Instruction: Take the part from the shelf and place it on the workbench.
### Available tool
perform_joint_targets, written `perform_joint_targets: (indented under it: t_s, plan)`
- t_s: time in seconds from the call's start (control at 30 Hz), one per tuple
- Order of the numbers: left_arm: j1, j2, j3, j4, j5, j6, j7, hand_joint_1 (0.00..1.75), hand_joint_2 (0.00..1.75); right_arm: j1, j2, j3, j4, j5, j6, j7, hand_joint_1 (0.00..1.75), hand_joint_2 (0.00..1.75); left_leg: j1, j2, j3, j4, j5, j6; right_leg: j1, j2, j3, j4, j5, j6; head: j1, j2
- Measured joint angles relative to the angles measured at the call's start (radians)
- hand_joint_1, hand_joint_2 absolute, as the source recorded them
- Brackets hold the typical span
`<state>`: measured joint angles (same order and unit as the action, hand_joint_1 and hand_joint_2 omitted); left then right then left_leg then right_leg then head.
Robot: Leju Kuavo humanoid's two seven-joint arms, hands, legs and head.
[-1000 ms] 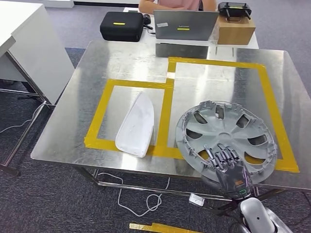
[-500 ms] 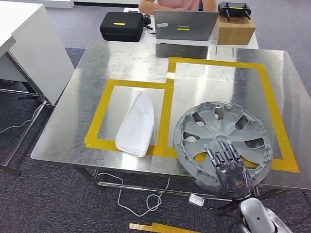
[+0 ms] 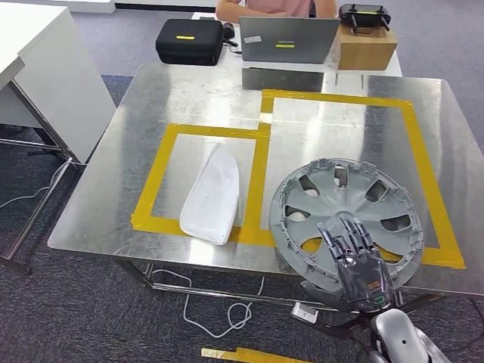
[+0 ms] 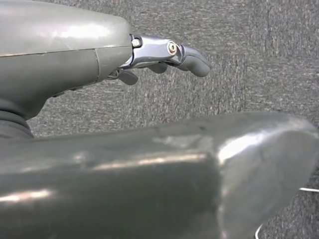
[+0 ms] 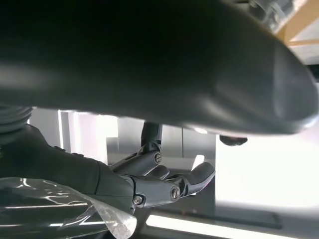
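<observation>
Right now the grey wheel cover (image 3: pixel 346 215) lies flat on the metal workbench (image 3: pixel 188 98), inside the larger of the two yellow tape rectangles (image 3: pixel 420 144), with its near rim overlapping the near strip of tape and reaching slightly past the bench's front edge. The robot's right hand (image 3: pixel 357 261) sits over that near rim, dark fingers (image 3: pixel 348 238) stretched out and slightly spread across the cover's face, pointing away from the robot. From where I stand I cannot tell whether the hand grips the rim or simply rests on it; the close view from that wrist shows the fingers extended rather than curled, but the thumb side is lost in shadow.

The left hand (image 4: pixel 165 55) hangs over grey carpet, its fingers straight with nothing between them.

To the left of the wheel cover, inside the smaller tape rectangle (image 3: pixel 165 151), lies a white curved panel (image 3: pixel 212 195), its near end crossing the tape line. The two parts are near each other but apart, with a tape strip between them.

Beyond the bench stands another table holding a black case (image 3: pixel 189 39), an open laptop (image 3: pixel 288 38) and a cardboard box (image 3: pixel 367 45) with a black controller (image 3: pixel 365 13) on top. A person (image 3: pixel 268 7) sits behind the laptop.
</observation>
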<state>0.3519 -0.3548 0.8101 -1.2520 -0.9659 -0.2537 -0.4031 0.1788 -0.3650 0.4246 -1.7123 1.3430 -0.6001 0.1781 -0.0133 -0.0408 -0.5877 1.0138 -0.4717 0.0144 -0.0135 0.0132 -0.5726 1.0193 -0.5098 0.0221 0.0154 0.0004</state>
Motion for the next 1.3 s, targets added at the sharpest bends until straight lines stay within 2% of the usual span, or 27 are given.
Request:
perform_joint_targets:
  t_s: [0.2, 0.23, 0.33, 0.37, 0.4, 0.47, 0.5, 0.53, 0.57, 0.63, 0.67, 0.7, 0.73, 0.8, 0.83, 0.87, 0.9, 0.97, 1.0, 1.03, 1.07, 1.1, 1.17, 1.2, 1.23, 1.3]
  plan:
    - [0.019, 0.0, -0.024, -0.006, 0.023, 0.0, 0.01, 0.0, 0.0, 0.02, 0.043, -0.004, -0.078, -0.12, 0.016, -0.039, 0.0, 0.0, 0.0, 0.0, 0.001, 0.0, 0.0, 0.0, 0.0, 0.0, 0.001, 0.0, 0.0, 0.0, 0.0, 0.0]
    - [0.022, 0.0, -0.028, -0.008, 0.026, 0.0, 0.012, 0.0, 0.0, 0.025, 0.049, -0.004, -0.088, -0.136, 0.017, -0.043, 0.0, 0.0, -0.001, 0.0, 0.001, 0.001, -0.002, 0.003, -0.002, 0.0, 0.002, -0.003, 0.001, 0.003, 0.0, 0.0]
    - [0.032, -0.002, -0.038, -0.017, 0.034, 0.0, 0.018, 0.0, 0.0, 0.034, 0.057, -0.004, -0.115, -0.177, 0.017, -0.054, 0.0, 0.0, 0.001, 0.002, 0.023, -0.034, 0.012, 0.024, -0.003, -0.002, 0.012, -0.02, 0.004, 0.016, 0.0, 0.0]
    - [0.035, -0.003, -0.042, -0.019, 0.036, 0.0, 0.018, 0.0, 0.0, 0.035, 0.057, -0.004, -0.119, -0.191, 0.016, -0.057, 0.0, 0.0, 0.005, 0.003, 0.036, -0.055, 0.022, 0.03, -0.001, -0.003, 0.009, -0.009, -0.008, 0.018, 0.0, 0.0]
    - [0.036, -0.005, -0.046, -0.02, 0.038, 0.0, 0.019, 0.0, 0.0, 0.035, 0.057, -0.005, -0.122, -0.202, 0.014, -0.06, 0.0, 0.0, 0.01, 0.005, 0.047, -0.072, 0.031, 0.032, 0.001, -0.004, -0.004, 0.024, -0.031, 0.019, 0.002, 0.0]
    - [0.039, -0.006, -0.052, -0.021, 0.042, 0.0, 0.021, 0.0, 0.0, 0.039, 0.057, -0.006, -0.123, -0.217, 0.012, -0.064, 0.0, 0.0, 0.013, 0.006, 0.052, -0.079, 0.035, 0.032, -0.003, -0.005, -0.056, 0.141, -0.096, 0.028, 0.004, 0.0]
    - [0.041, -0.007, -0.055, -0.022, 0.043, 0.0, 0.022, 0.0, 0.0, 0.043, 0.057, -0.006, -0.123, -0.221, 0.011, -0.065, 0.0, 0.0, 0.015, 0.007, 0.052, -0.078, 0.035, 0.03, -0.008, -0.005, -0.081, 0.194, -0.117, 0.034, 0.005, 0.0]
    - [0.043, -0.007, -0.058, -0.022, 0.045, 0.0, 0.024, 0.0, 0.0, 0.047, 0.057, -0.006, -0.123, -0.224, 0.01, -0.065, 0.0, 0.0, 0.018, 0.007, 0.051, -0.076, 0.034, 0.026, -0.013, -0.006, -0.091, 0.218, -0.121, 0.04, 0.005, 0.0]
    - [0.045, -0.008, -0.061, -0.022, 0.047, -0.001, 0.026, 0.0, 0.0, 0.05, 0.057, -0.006, -0.123, -0.228, 0.009, -0.065, 0.0, 0.0, 0.021, 0.007, 0.05, -0.072, 0.033, 0.021, -0.018, -0.007, -0.082, 0.203, -0.104, 0.048, 0.005, 0.0]
    - [0.05, -0.008, -0.067, -0.022, 0.054, -0.001, 0.033, 0.0, 0.0, 0.052, 0.057, -0.006, -0.123, -0.235, 0.008, -0.065, 0.0, 0.0, 0.032, 0.006, 0.044, -0.053, 0.024, 0.004, -0.029, -0.006, -0.015, 0.082, -0.046, 0.065, 0.005, 0.0]
    - [0.052, -0.007, -0.07, -0.024, 0.057, -0.001, 0.036, 0.0, 0.0, 0.053, 0.057, -0.006, -0.123, -0.238, 0.008, -0.064, 0.0, 0.0, 0.034, 0.004, 0.039, -0.038, 0.016, -0.007, -0.033, -0.001, 0.015, 0.026, -0.025, 0.068, 0.008, 0.0]
    - [0.054, -0.007, -0.072, -0.027, 0.06, -0.001, 0.038, 0.0, 0.0, 0.055, 0.057, -0.006, -0.125, -0.239, 0.007, -0.063, 0.0, 0.0, 0.034, 0.002, 0.034, -0.025, 0.01, -0.017, -0.035, 0.003, 0.035, -0.006, -0.017, 0.064, 0.009, 0.0]
    - [0.056, -0.006, -0.074, -0.03, 0.062, -0.001, 0.038, 0.0, 0.0, 0.058, 0.057, -0.006, -0.127, -0.24, 0.005, -0.062, 0.0, 0.0, 0.032, 0.0, 0.029, -0.015, 0.006, -0.025, -0.034, 0.007, 0.039, -0.012, -0.019, 0.056, 0.01, 0.0]
    - [0.06, -0.006, -0.077, -0.034, 0.065, -0.001, 0.038, 0.0, 0.0, 0.063, 0.057, -0.006, -0.129, -0.242, 0.004, -0.061, 0.0, 0.0, 0.031, -0.002, 0.025, -0.008, 0.006, -0.034, -0.033, 0.006, 0.033, 0.003, -0.017, 0.032, 0.009, 0.0]
    - [0.062, -0.006, -0.078, -0.035, 0.066, -0.001, 0.038, 0.0, 0.0, 0.064, 0.057, -0.006, -0.13, -0.242, 0.004, -0.061, 0.0, 0.0, 0.033, 0.001, 0.021, -0.002, 0.0, -0.038, -0.032, 0.004, 0.028, 0.005, -0.013, 0.024, 0.008, 0.0]
    - [0.063, -0.006, -0.08, -0.035, 0.066, -0.001, 0.038, 0.0, 0.0, 0.065, 0.057, -0.006, -0.13, -0.242, 0.004, -0.061, 0.0, 0.0, 0.035, 0.006, 0.012, 0.015, -0.018, -0.04, -0.031, 0.0, 0.023, 0.006, -0.009, 0.016, 0.008, 0.0]
    - [0.064, -0.007, -0.081, -0.035, 0.066, -0.001, 0.038, 0.0, 0.0, 0.066, 0.057, -0.006, -0.131, -0.242, 0.003, -0.062, 0.0, 0.0, 0.036, 0.014, -0.003, 0.051, -0.05, -0.042, -0.03, -0.004, 0.016, 0.006, -0.005, 0.009, 0.006, 0.0]
    - [0.063, -0.007, -0.082, -0.035, 0.066, -0.001, 0.038, 0.0, 0.0, 0.068, 0.057, -0.006, -0.133, -0.242, 0.003, -0.062, 0.0, 0.0, 0.036, 0.027, -0.045, 0.173, -0.136, -0.043, -0.025, -0.012, 0.003, 0.006, 0.004, -0.001, 0.005, 0.0]
    - [0.063, -0.007, -0.083, -0.035, 0.066, -0.001, 0.038, 0.0, 0.0, 0.069, 0.057, -0.006, -0.133, -0.242, 0.003, -0.062, 0.0, 0.0, 0.035, 0.029, -0.062, 0.232, -0.169, -0.042, -0.02, -0.016, -0.004, 0.006, 0.009, -0.004, 0.005, 0.0]
    - [0.063, -0.007, -0.084, -0.035, 0.066, -0.001, 0.038, 0.0, 0.0, 0.069, 0.057, -0.006, -0.133, -0.242, 0.003, -0.062, 0.0, 0.0, 0.034, 0.029, -0.065, 0.266, -0.184, -0.038, -0.016, -0.02, -0.011, 0.006, 0.014, -0.005, 0.005, 0.0]
    - [0.064, -0.007, -0.086, -0.035, 0.066, -0.001, 0.038, 0.0, 0.0, 0.07, 0.057, -0.006, -0.133, -0.242, 0.003, -0.062, 0.0, 0.0, 0.031, 0.029, -0.049, 0.262, -0.181, -0.031, -0.011, -0.023, -0.018, 0.006, 0.019, -0.006, 0.005, 0.0]
    - [0.064, -0.007, -0.087, -0.035, 0.066, -0.001, 0.039, 0.0, 0.0, 0.07, 0.057, -0.006, -0.133, -0.242, 0.003, -0.062, 0.0, 0.0, 0.027, 0.029, -0.014, 0.22, -0.161, -0.022, -0.007, -0.025, -0.023, 0.006, 0.024, -0.007, 0.005, 0.0]
    - [0.063, -0.007, -0.091, -0.038, 0.066, 0.0, 0.047, 0.0, 0.0, 0.07, 0.057, -0.006, -0.135, -0.244, 0.004, -0.059, 0.0, 0.0, 0.015, 0.031, 0.081, 0.075, -0.115, 0.002, 0.0, -0.027, -0.032, 0.006, 0.035, -0.006, 0.006, 0.0]
    - [0.062, -0.007, -0.096, -0.04, 0.065, 0.002, 0.057, 0.0, 0.0, 0.07, 0.057, -0.006, -0.136, -0.247, 0.006, -0.058, 0.0, 0.0, 0.009, 0.033, 0.115, 0.017, -0.101, 0.009, 0.001, -0.028, -0.035, 0.006, 0.041, -0.004, 0.006, 0.0]
    - [0.062, -0.007, -0.103, -0.042, 0.064, 0.005, 0.072, 0.0, 0.0, 0.069, 0.057, -0.006, -0.136, -0.249, 0.009, -0.056, 0.0, 0.0, 0.004, 0.035, 0.133, -0.018, -0.094, 0.014, 0.001, -0.03, -0.038, 0.005, 0.047, 0.0, 0.006, 0.0]
    - [0.062, -0.007, -0.123, -0.043, 0.065, 0.015, 0.106, 0.0, 0.0, 0.068, 0.057, -0.004, -0.137, -0.253, 0.015, -0.05, 0.0, 0.0, -0.002, 0.037, 0.131, -0.031, -0.083, 0.016, -0.002, -0.034, -0.039, -0.001, 0.062, 0.012, 0.006, 0.0]
